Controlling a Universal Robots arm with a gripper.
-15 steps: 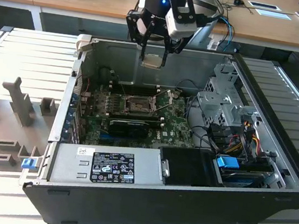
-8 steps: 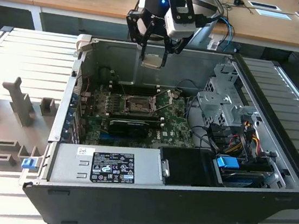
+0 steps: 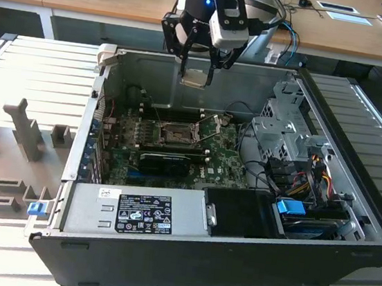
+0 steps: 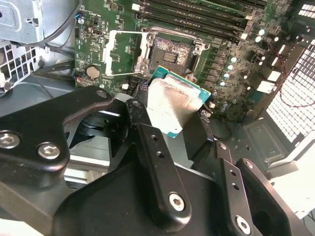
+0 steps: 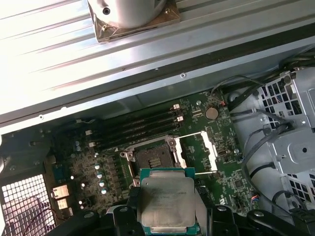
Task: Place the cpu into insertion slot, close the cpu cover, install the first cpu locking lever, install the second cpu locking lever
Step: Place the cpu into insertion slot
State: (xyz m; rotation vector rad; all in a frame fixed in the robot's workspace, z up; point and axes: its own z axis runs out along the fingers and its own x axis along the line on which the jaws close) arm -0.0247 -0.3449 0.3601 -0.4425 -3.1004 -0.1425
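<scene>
Hovering above insertion slot point(image 5: 152, 160), fingers point(image 4: 194, 132) clamping cpu point(image 5: 167, 204)

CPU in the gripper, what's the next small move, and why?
Probably bring the cpu down toward the insertion slot, keeping it level. The gripper holds it high above the open computer case. The slot looks empty, and the cpu cover is swung open beside it, so nothing seems to block seating.

The flat square metal-topped cpu point(image 5: 167, 204) is dull silver-grey, edged in teal green. The big flat circuit board point(image 5: 74, 157) is green, and its small square insertion slot point(image 5: 150, 158) looks dark inside a silvery rim.
</scene>
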